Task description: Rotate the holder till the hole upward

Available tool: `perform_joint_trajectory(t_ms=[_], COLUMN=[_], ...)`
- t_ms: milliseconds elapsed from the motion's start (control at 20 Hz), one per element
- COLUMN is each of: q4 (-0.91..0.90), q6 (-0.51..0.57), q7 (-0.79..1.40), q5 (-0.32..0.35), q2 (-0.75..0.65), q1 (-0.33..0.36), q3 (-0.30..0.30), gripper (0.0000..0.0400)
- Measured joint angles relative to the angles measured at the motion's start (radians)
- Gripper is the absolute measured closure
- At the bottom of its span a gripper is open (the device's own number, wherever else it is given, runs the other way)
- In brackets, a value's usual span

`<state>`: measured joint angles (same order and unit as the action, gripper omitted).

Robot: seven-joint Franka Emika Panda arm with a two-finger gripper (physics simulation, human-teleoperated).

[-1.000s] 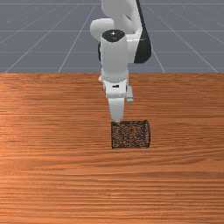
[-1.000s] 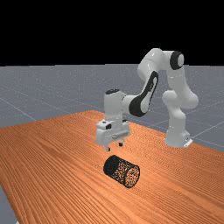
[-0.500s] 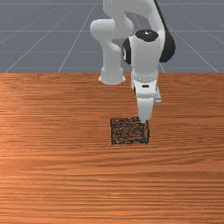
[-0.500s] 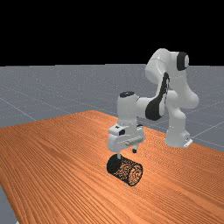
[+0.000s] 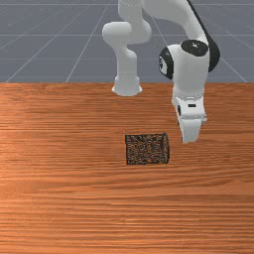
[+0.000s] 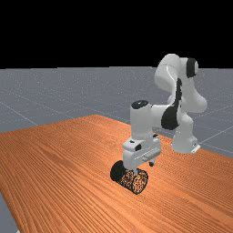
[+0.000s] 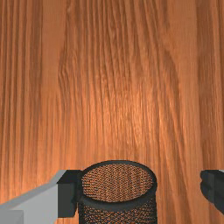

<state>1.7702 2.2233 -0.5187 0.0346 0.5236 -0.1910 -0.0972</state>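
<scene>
The holder, a black mesh cylinder (image 5: 147, 149), lies on its side on the table, its ringed open end toward the front view's right. My gripper (image 5: 189, 139) is low, past that end and a little farther back. In the far view the gripper (image 6: 144, 168) overlaps the holder (image 6: 123, 175) near its ringed end. From the wrist view, the fingers stand wide apart around the gripper's centre (image 7: 141, 190); the holder's mesh wall (image 7: 118, 215) is between them, its rim very close to one finger, and contact cannot be told. The other finger is well apart from it.
The orange-brown table (image 5: 59, 198) spreads around the holder on all sides. The arm's base (image 6: 184, 143) stands on the table toward the far view's right, behind the hand.
My hand has moved toward the front view's right, past the holder's ringed end, and has turned. The holder has shifted slightly away from the front camera since a second ago, still lying on its side.
</scene>
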Motion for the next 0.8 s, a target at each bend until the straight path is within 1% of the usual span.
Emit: perform_joint_trajectory(t_ms=[50,100,200,250,300,350,400,450,500,550,650,750,800], q4=[-0.001,0.021,0.012,0.022,0.05,-0.029,-0.1,-0.12,-0.292,-0.012,-0.091,-0.164,-0.187], q6=[0.013,0.055,0.068,0.095,0.148,0.027,-0.06,-0.077,-0.254,0.098,0.024,-0.052,-0.066], q7=[-0.001,0.0,-0.003,-0.002,0.035,0.154,0.2,0.221,0.237,0.13,0.221,0.288,0.313], q5=[0.0,-0.003,-0.003,-0.005,-0.046,-0.17,-0.219,-0.231,-0.301,-0.098,-0.158,-0.21,-0.235], q2=[0.017,0.02,0.053,0.061,0.057,0.101,0.143,0.154,0.248,0.094,0.136,0.175,0.203], q1=[0.0,-0.001,-0.001,-0.002,-0.027,-0.113,-0.158,-0.178,-0.238,-0.105,-0.182,-0.244,-0.266], q3=[0.0,0.002,0.001,0.003,0.029,0.106,0.138,0.144,0.195,0.051,0.08,0.106,0.121], gripper=[0.0,0.0,0.0,0.0,0.0,0.0,0.0,0.0,0.0,0.0,0.0,0.0,0.0])
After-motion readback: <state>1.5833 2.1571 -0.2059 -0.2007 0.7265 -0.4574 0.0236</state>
